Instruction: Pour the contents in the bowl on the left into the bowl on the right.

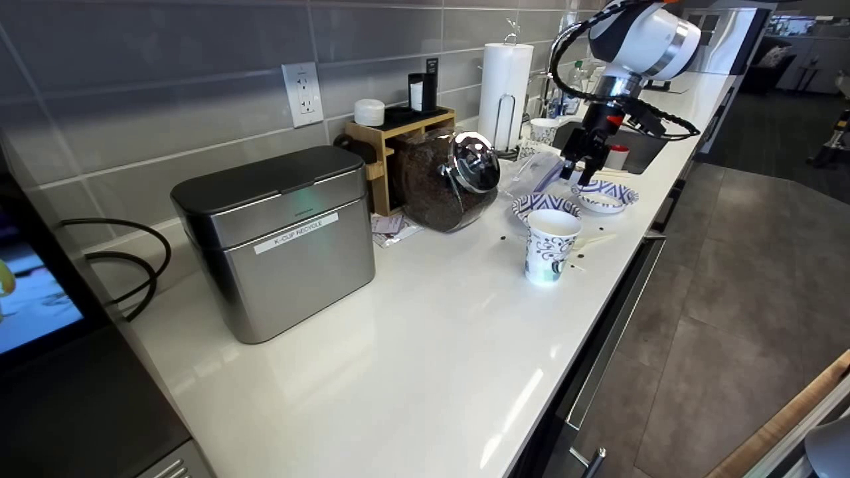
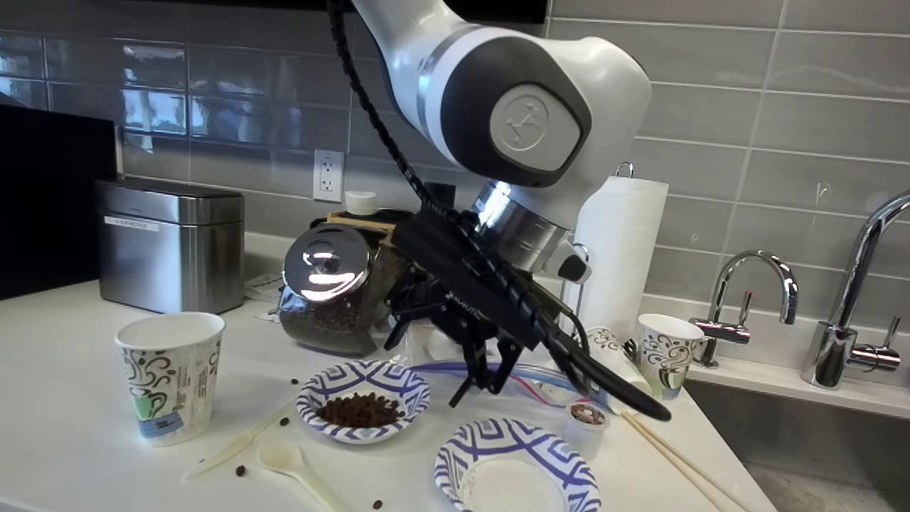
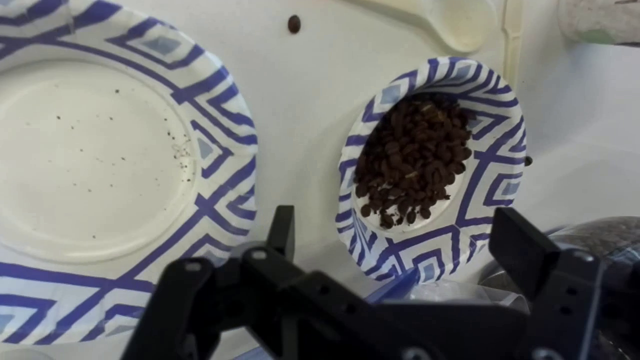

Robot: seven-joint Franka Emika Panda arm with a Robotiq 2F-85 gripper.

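Note:
A paper bowl with a blue and white pattern [image 2: 309, 409] stands on the counter and holds dark brown coffee beans [image 2: 361, 411]. It also shows in the wrist view [image 3: 492, 175], with the beans [image 3: 415, 155] heaped to one side. A second patterned bowl [image 2: 483, 444] stands to its right; in the wrist view [image 3: 225, 150] it holds only dark specks. Both bowls [image 1: 544, 201] [image 1: 614, 190] show in an exterior view, the beans hidden there. My gripper [image 3: 400, 235] is open and empty, above and behind the bean bowl, its fingers spread wide [image 2: 430, 366] and touching neither bowl.
A paper cup [image 2: 170, 384], spoon [image 2: 295, 466] and knife [image 2: 242, 444] lie left of the bean bowl. A plastic bag [image 2: 526, 377], small cup [image 2: 586, 427] and chopsticks [image 2: 675, 451] lie behind and right. A glass jar [image 2: 327, 313] and paper towel roll [image 2: 618, 242] stand at the back.

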